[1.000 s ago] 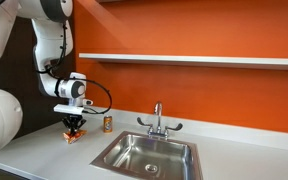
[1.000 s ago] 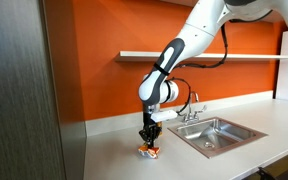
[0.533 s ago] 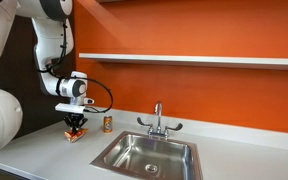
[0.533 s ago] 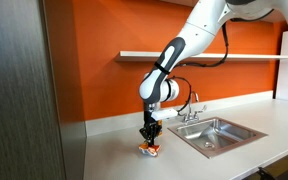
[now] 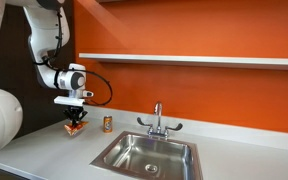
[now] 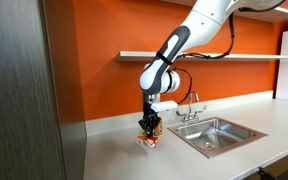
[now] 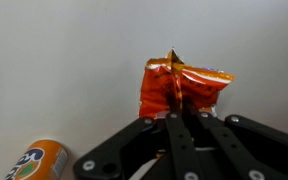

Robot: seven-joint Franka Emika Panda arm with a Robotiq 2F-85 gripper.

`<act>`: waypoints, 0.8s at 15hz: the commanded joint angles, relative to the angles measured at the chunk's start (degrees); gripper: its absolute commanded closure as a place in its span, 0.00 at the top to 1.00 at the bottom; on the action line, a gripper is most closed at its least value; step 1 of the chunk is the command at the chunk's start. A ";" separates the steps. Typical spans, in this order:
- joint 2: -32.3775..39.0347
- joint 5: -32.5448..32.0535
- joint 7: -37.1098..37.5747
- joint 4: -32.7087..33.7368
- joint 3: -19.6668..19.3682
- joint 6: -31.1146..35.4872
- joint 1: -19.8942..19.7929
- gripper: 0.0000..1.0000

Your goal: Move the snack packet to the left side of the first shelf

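Observation:
My gripper (image 5: 75,118) is shut on the orange-red snack packet (image 5: 74,127) and holds it lifted a little above the grey countertop. In the other exterior view the gripper (image 6: 150,130) and the packet (image 6: 148,141) hang just above the counter. In the wrist view the packet (image 7: 184,90) sticks out from between my closed fingers (image 7: 177,118). The first shelf (image 5: 184,60) is a long thin white board on the orange wall, well above the gripper; it also shows in the other exterior view (image 6: 234,56).
A small orange can (image 5: 108,123) stands on the countertop near the wall, and shows in the wrist view (image 7: 36,162). A steel sink (image 5: 149,155) with a faucet (image 5: 158,118) lies beside it. A dark cabinet panel (image 6: 19,90) stands at the counter's end.
The gripper has risen with the snack packet in it; the packet has left the countertop. The can has not moved.

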 commanded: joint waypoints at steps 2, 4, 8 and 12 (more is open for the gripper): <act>-8.27 -2.12 3.57 -4.87 0.33 -3.47 0.86 0.02; -11.43 -2.48 4.86 -7.01 0.52 -4.42 1.19 0.02; -18.59 -3.15 8.44 -11.52 1.05 -7.35 1.39 0.02; -26.51 -2.67 11.66 -15.11 1.84 -11.26 0.97 0.02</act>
